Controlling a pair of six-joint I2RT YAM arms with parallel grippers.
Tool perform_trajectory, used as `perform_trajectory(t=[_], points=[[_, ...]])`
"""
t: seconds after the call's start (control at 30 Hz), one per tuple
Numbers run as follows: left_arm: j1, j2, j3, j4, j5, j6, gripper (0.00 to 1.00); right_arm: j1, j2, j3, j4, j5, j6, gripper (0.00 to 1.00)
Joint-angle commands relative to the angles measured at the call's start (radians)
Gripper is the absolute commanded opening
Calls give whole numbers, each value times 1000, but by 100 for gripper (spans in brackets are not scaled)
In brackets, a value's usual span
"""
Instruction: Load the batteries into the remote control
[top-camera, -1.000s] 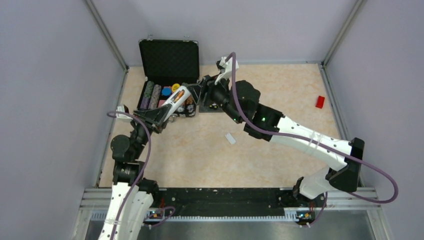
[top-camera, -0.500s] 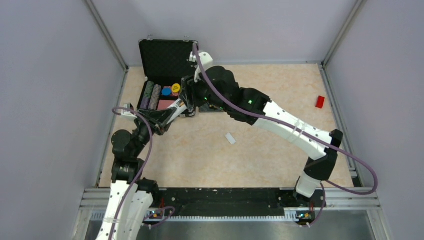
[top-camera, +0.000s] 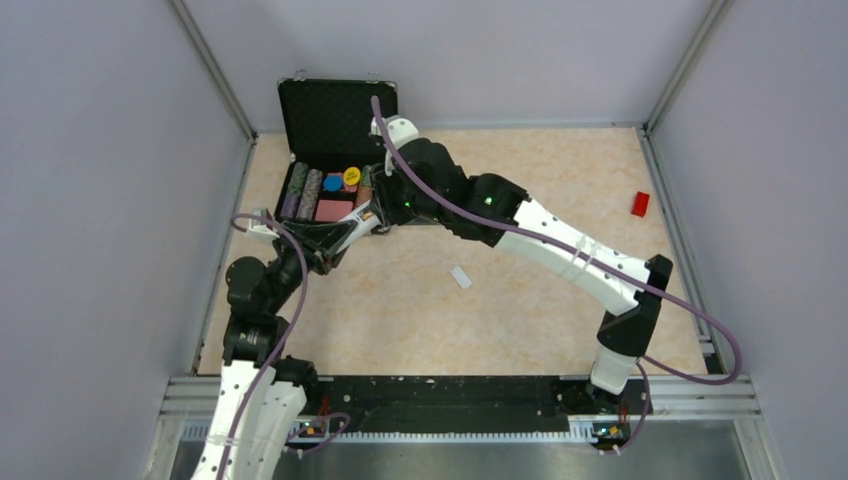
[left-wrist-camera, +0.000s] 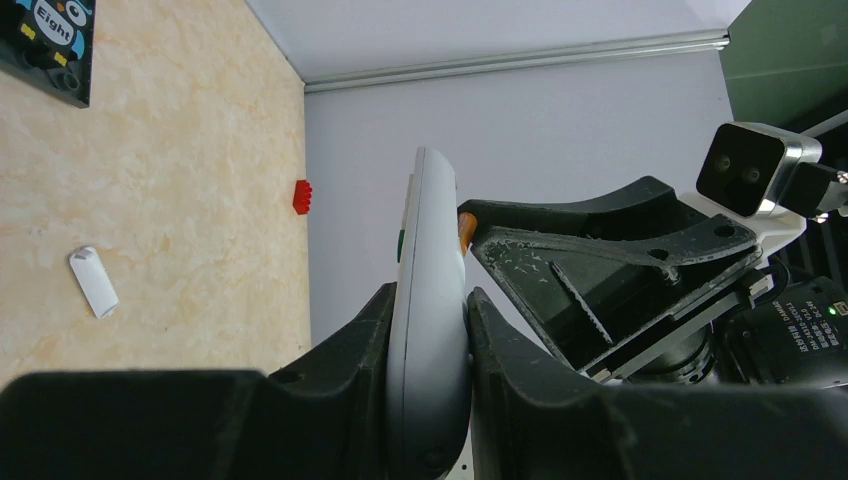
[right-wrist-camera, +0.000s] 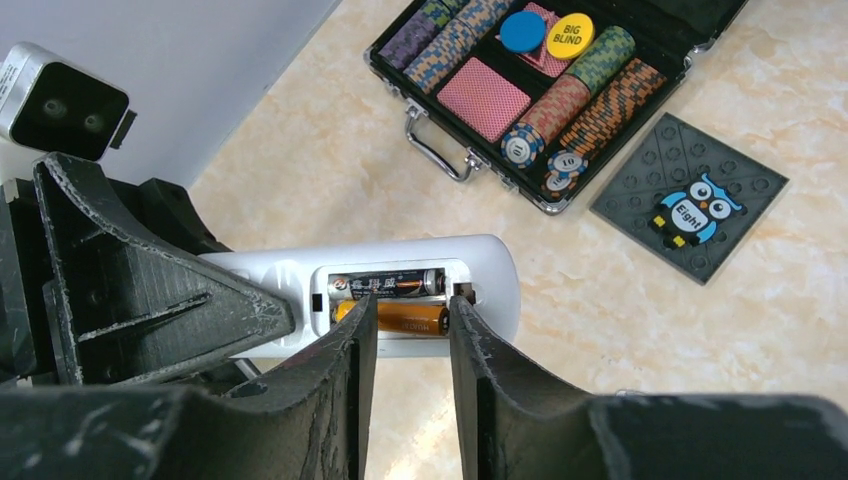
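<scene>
Left of the middle, the left gripper (left-wrist-camera: 428, 310) is clamped on the lower end of the remote control (left-wrist-camera: 430, 230), one black finger (left-wrist-camera: 350, 350) pressed against each broad face. It holds the slim white bar up off the table (top-camera: 500, 330), just in front of the open black case (top-camera: 337, 120). That case lies at the back left with its lid raised, and rows of poker chips (right-wrist-camera: 560, 100) and a yellow disc (right-wrist-camera: 570, 35) sit in its tray. The remote's back faces the right wrist camera. Its compartment stands uncovered, with the dark battery (right-wrist-camera: 388, 286) lying in the upper slot and the orange battery (right-wrist-camera: 408, 320) in the lower one, side by side. The right gripper (right-wrist-camera: 412, 305) meets the remote there, its two fingers (right-wrist-camera: 340, 400) standing a little apart with their tips against the compartment and the orange battery showing in the gap. Whether the tips press on that battery or only rest on the plastic beside it cannot be told. Just right of the case, a dark square tile with an owl picture (right-wrist-camera: 690, 195) lies flat on the table. Nearer the middle, a small flat white piece (top-camera: 460, 277) lies alone, well apart from both arms. A small red block (top-camera: 640, 203) sits far right, near the wall.
</scene>
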Motion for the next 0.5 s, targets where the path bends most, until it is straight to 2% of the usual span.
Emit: perform_trajectory(t=[0.0, 0.17, 0.47], points=[[-1, -5, 33, 88, -5, -4, 0, -5, 10, 41, -29, -5, 20, 30], [-1, -4, 14, 140, 0, -53, 0, -5, 24, 35, -26, -17, 24, 18], [-1, -10, 14, 168, -12, -85, 0, 14, 25, -4, -23, 8, 29, 7]])
